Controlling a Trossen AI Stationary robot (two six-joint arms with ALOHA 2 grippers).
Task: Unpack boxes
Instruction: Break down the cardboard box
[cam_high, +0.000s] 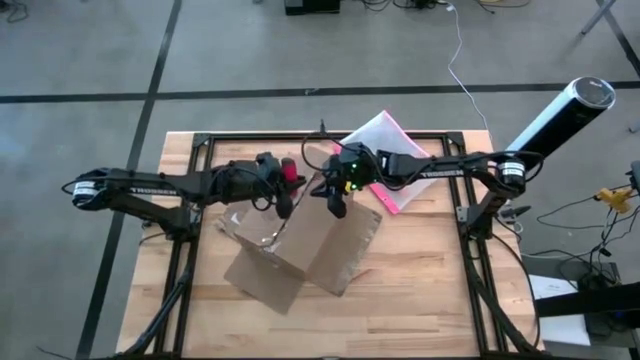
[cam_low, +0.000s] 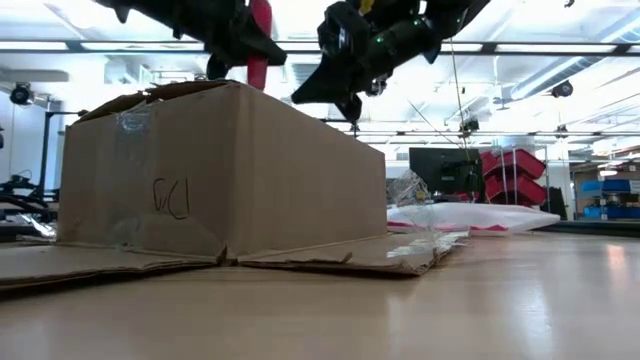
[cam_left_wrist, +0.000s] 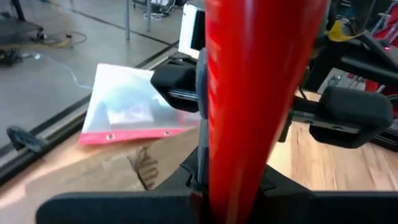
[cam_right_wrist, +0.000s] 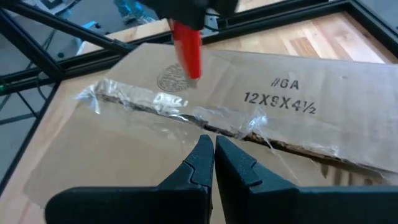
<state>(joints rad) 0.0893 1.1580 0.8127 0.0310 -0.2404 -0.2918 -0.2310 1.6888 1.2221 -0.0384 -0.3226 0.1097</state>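
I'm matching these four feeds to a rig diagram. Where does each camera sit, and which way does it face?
High view: overhead, straight down on the table; both arms, cardboard box, pouch.
Low view: table height, level across; box, both claws above.
Left wrist view: on the left arm, past its claw shut on a red tool, toward the pouch.
Right wrist view: right claw shut, over the taped seam.
Shared: the red tool.

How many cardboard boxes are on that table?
1. The cardboard box sits mid-table with its flaps spread flat, under both claws, beside a pink-edged pouch. No other box is visible.
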